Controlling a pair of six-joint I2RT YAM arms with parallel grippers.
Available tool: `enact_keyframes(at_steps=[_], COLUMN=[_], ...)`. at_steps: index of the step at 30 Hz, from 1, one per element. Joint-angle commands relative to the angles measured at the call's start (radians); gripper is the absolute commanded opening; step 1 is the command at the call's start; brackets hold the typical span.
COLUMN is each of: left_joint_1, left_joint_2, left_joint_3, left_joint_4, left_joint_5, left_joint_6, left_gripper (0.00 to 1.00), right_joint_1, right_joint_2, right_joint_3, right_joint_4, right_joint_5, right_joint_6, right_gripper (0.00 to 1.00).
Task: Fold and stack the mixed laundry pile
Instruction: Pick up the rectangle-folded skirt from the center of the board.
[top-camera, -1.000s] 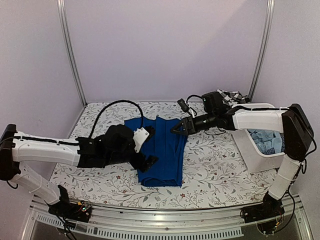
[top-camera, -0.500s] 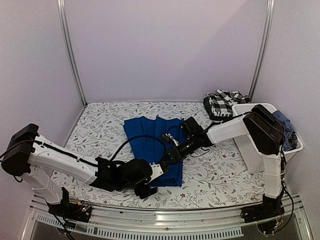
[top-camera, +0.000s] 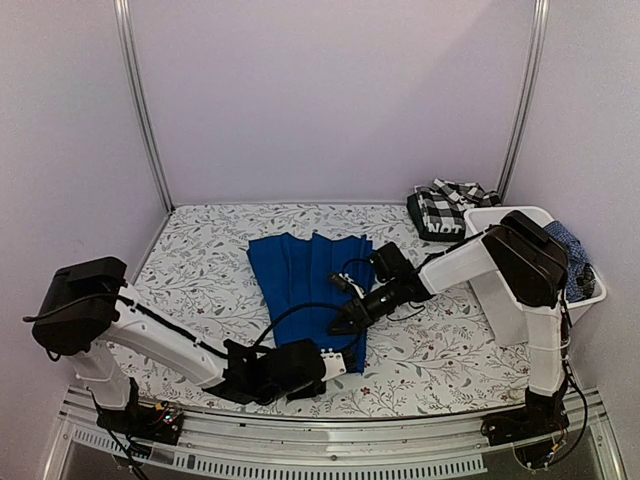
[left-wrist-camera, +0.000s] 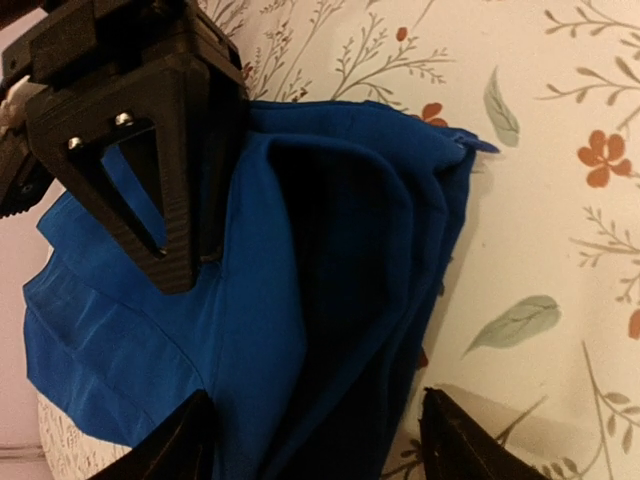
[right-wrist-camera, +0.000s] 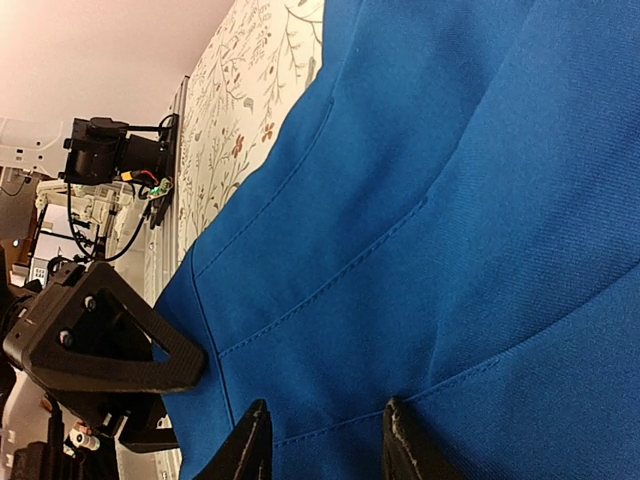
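Both arms dropped to the near hem of the blue garment (top-camera: 300, 270), spread on the table cover (top-camera: 200, 260).
Astride the hem, the left gripper (left-wrist-camera: 312, 400) stands open, not yet pinching; the right gripper (right-wrist-camera: 326, 408) is half-closed, hold unclear. A lopsided pinch could drag layers, spoiling the fold.

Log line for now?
royal blue garment: on table cover | left end effector: open at its near edge | right end effector: open over it
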Motion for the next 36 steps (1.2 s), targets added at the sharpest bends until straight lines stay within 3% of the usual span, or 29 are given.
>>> enact_keyframes(at_steps=[1, 14, 20, 25, 30, 36], left_joint_1=[-0.018, 0.002, -0.002, -0.031, -0.038, -0.050], left_joint_2=[0.065, 0.008, -0.053, -0.169, -0.244, -0.242], left_joint_3=[0.000, -0.005, 0.035, 0.085, 0.127, 0.194], left_joint_4=[0.054, 0.115, -0.017, -0.261, -0.430, -0.545], left_joint_5=[-0.059, -0.075, 0.022, 0.202, 0.363, 0.471], left_joint_6=[0.099, 0.209, 0.189, 0.110, 0.037, -0.005], left_gripper=[0.61, 0.00, 0.00, 0.00, 0.00, 0.00], right_joint_1=[-0.004, -0.004, 0.000, -0.024, -0.089, -0.128], right_joint_2=[0.060, 0.062, 0.018, -0.121, -0.146, -0.004], right_joint_3=[-0.050, -0.065, -0.100, -0.077, 0.093, 0.355], right_joint_4=[-0.065, -0.049, -0.048, -0.092, -0.212, -0.363], right_joint_5=[0.072, 0.050, 0.002, -0.029, 0.047, 0.220], right_joint_6=[-0.013, -0.015, -0.020, -0.033, -0.086, -0.170], right_gripper=[0.37, 0.36, 0.37, 0.48, 0.53, 0.58])
